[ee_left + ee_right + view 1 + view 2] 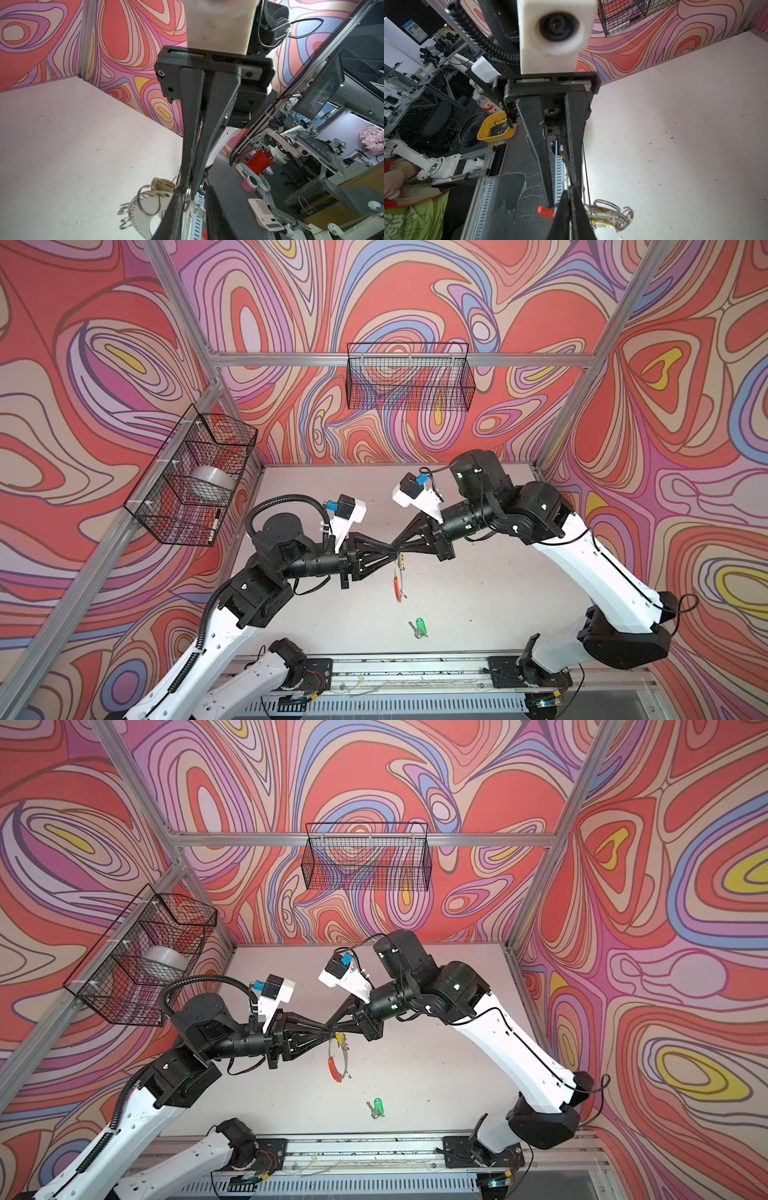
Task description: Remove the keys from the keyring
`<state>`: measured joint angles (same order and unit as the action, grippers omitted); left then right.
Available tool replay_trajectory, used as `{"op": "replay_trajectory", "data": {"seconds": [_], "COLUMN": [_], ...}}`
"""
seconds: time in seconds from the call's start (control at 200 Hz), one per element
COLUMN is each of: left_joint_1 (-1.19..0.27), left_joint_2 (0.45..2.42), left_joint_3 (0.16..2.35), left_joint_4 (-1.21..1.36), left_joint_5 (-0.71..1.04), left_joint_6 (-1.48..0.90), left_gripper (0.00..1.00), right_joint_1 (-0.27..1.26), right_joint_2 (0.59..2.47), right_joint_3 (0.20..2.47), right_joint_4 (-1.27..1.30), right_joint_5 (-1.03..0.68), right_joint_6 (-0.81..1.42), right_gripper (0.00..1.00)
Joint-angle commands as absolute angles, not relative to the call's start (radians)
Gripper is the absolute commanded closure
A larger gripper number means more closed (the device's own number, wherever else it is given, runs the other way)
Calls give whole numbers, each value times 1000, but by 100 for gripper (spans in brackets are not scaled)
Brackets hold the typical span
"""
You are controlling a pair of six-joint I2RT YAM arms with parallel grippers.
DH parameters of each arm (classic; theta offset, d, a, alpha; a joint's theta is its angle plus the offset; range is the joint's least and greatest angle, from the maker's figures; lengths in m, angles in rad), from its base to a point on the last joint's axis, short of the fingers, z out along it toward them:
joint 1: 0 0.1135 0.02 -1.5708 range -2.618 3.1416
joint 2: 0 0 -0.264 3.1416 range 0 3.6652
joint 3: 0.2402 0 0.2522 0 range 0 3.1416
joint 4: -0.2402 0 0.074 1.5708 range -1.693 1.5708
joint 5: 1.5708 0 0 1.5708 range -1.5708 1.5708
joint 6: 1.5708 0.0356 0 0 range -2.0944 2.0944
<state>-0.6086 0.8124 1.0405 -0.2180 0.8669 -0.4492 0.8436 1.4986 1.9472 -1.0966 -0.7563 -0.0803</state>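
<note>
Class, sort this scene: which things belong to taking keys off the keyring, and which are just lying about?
Job: keyring, yellow-tagged key, green-tagged key, left pincer, right pincer.
Lying about: tape roll, marker, side wire basket, back wire basket.

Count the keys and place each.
2. Green-tagged silver key: loose on the white table. Yellow-tagged silver key: on the raised flat grey keyring. None else visible.
</note>
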Motion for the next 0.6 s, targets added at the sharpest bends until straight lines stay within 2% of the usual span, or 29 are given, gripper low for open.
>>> {"op": "replay_trajectory", "data": {"seconds": [0.0,0.185,0.436,0.596], "left_joint_1": [-609,-611,-610,-609], "left_joint_2": [804,803,792,774], "left_joint_3": [1032,1033,1037,1028], "left_joint_4": [-181,-185,-183,-174], "left_joint_5": [891,876,851,830], "left_joint_6": [-454,-450,-443,-435], "left_gripper": [83,85,100,100], "right_joint_1": [841,842,845,858], "right_joint_2": [1482,1486,1481,1461], "right_joint_3": [1934,1924,1886,1851], "right_joint_4": [-1049,-1020,-979,-929], "right_joint_5": [-761,-785,-805,-802], "right_joint_6": [-61,-44,-21,5], "right_gripper": [100,100,100,100]}}
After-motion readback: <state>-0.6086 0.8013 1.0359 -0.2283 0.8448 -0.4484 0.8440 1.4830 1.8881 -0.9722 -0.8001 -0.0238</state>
